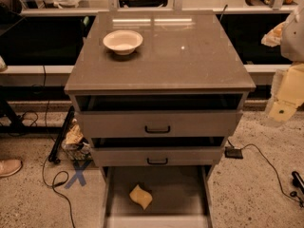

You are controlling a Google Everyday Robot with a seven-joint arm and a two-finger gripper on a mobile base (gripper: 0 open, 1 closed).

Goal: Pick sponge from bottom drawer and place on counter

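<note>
Lying in the flat grey bottom drawer (176, 188) is a soft, curly yellow sponge (141, 196); gripper (283, 109) far rt, can't tell if open.

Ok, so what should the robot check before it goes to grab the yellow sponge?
1. Bottom drawer pulled open: ok.
2. Sponge in plain sight on the drawer floor: ok.
3. Nothing lying on top of the sponge: ok.
4. Tool close to the sponge: not ok. It is out at the right, beside the counter's edge and well above the drawer.
5. Bare spot on the counter to put the sponge down, away from the bowl: ok.
</note>
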